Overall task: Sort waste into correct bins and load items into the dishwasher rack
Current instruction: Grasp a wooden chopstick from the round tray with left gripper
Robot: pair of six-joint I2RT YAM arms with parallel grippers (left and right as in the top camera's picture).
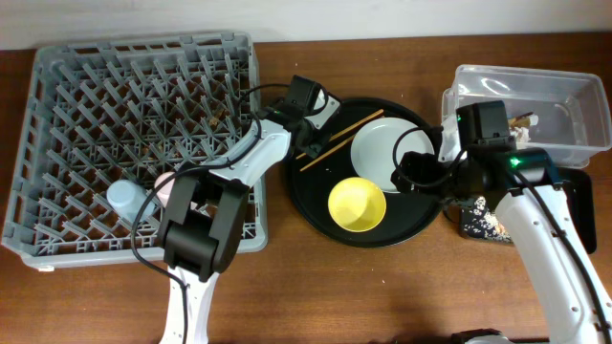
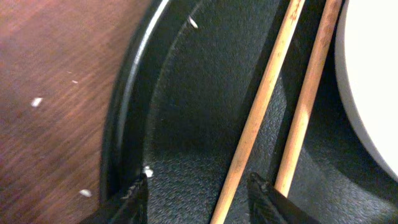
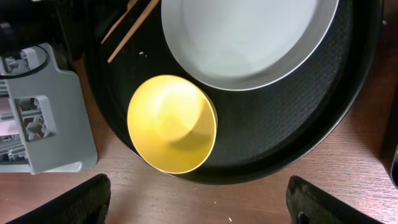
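In the left wrist view, the left tool (image 2: 199, 200) stood open low over the round black tray (image 2: 199, 93). One of the wooden chopsticks (image 2: 258, 112) ran between its two dark fingertips, and the other passed right by the right-hand tip. Only this view showed the white crumbs (image 2: 37, 101) on the table (image 2: 56, 50) beside the tray's rim.

The right wrist view showed the right tool (image 3: 205, 204) with its fingers far apart and nothing between them. Beyond it sat the yellow bowl (image 3: 171, 124), upright on the round tray. The white-grey plate (image 3: 249, 37) came next, with the chopsticks lying just left of it.

The overhead view took in the rest. The dishwasher rack (image 1: 143, 45) stood at the left, with the light-blue cup (image 1: 124, 198) in its near part. The pink cup (image 1: 165, 187) was beside it, half hidden by the left arm. At the right, the shallow black tray (image 1: 585, 205) lay mostly under the right arm, with brownish scraps (image 1: 478, 220) at its left end. The clear tub (image 1: 526, 76) stood behind it, with a few bits inside.
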